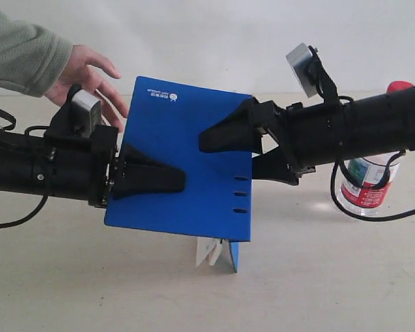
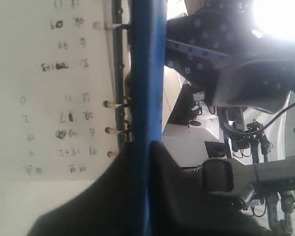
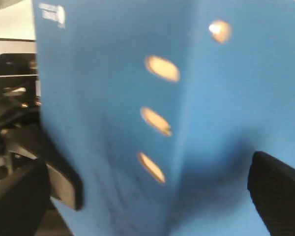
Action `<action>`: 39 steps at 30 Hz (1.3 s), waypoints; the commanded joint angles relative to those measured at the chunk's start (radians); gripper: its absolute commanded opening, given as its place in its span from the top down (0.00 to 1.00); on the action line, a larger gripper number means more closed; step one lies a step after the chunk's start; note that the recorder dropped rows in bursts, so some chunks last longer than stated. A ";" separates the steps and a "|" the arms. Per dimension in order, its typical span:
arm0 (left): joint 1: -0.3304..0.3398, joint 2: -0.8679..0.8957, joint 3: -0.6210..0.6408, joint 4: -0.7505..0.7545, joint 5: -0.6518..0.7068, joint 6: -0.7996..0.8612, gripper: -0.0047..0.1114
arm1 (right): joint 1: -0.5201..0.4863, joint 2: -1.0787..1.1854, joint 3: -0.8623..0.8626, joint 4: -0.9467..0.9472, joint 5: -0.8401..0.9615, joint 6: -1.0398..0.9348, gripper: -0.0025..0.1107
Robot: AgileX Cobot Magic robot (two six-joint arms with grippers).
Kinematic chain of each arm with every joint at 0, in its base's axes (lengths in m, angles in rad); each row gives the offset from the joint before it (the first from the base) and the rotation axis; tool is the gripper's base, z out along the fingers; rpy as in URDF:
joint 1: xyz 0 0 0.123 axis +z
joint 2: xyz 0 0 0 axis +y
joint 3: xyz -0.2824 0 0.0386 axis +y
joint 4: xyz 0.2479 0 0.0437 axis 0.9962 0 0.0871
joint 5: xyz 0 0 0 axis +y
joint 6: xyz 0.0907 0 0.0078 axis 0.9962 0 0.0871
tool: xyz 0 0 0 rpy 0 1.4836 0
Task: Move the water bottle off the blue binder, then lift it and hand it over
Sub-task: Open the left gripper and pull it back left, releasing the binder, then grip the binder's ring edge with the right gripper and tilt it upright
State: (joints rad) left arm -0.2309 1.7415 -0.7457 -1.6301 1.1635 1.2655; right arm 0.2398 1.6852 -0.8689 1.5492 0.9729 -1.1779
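Observation:
The blue binder (image 1: 187, 124) hangs tilted above the table, its ring slots toward the right arm. My left gripper (image 1: 173, 178) is shut on its left edge; in the left wrist view the blue cover (image 2: 147, 73) runs edge-on between the dark fingers (image 2: 187, 196), with handwritten white pages (image 2: 54, 98) beside it. My right gripper (image 1: 228, 155) stands open, its fingers wide apart on either side of the binder's spine (image 3: 113, 73). The water bottle (image 1: 366, 183), with its red cap (image 1: 400, 86), stands on the table partly hidden behind the right arm.
A person's hand (image 1: 90, 76) in a grey-green sleeve reaches in from the upper left, close to the binder's top corner. White pages (image 1: 211, 252) hang below the binder's lower edge. Black cables trail from both arms over the beige table (image 1: 318, 277).

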 commanded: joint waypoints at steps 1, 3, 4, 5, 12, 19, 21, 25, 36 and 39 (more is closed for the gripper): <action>-0.014 0.034 0.007 0.024 -0.039 0.028 0.92 | 0.002 -0.002 -0.031 0.009 0.045 -0.015 0.05; -0.014 0.056 0.007 0.009 -0.038 0.031 0.92 | 0.002 -0.002 -0.032 0.001 0.026 -0.015 0.05; -0.014 0.069 0.007 0.000 -0.029 0.038 0.92 | 0.002 -0.002 -0.032 -0.019 -0.001 -0.011 0.05; -0.014 0.083 0.007 -0.006 -0.021 0.047 0.92 | 0.002 -0.002 -0.032 -0.056 -0.040 0.012 0.05; -0.012 0.164 0.001 -0.037 -0.007 0.116 0.57 | 0.002 -0.002 -0.032 -0.167 -0.127 0.099 0.05; -0.001 0.166 -0.028 -0.011 -0.031 0.141 0.02 | 0.002 -0.002 -0.032 -0.171 -0.144 0.095 0.05; 0.014 0.166 -0.030 -0.012 -0.028 0.141 0.02 | 0.002 -0.002 -0.032 -0.171 -0.155 0.095 0.05; 0.051 0.166 -0.030 0.048 -0.023 0.145 0.02 | 0.008 -0.002 -0.032 -0.171 -0.154 0.093 0.05; 0.048 0.166 0.001 0.030 -0.010 0.253 0.02 | 0.109 0.002 -0.032 -0.461 -0.321 0.295 0.05; 0.054 0.166 0.031 -0.014 -0.043 0.308 0.02 | 0.109 0.002 -0.032 -0.457 -0.306 0.298 0.05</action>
State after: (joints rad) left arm -0.1824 1.9089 -0.7387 -1.6036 1.1437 1.5168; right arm 0.3457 1.6914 -0.8959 1.1113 0.6660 -0.8980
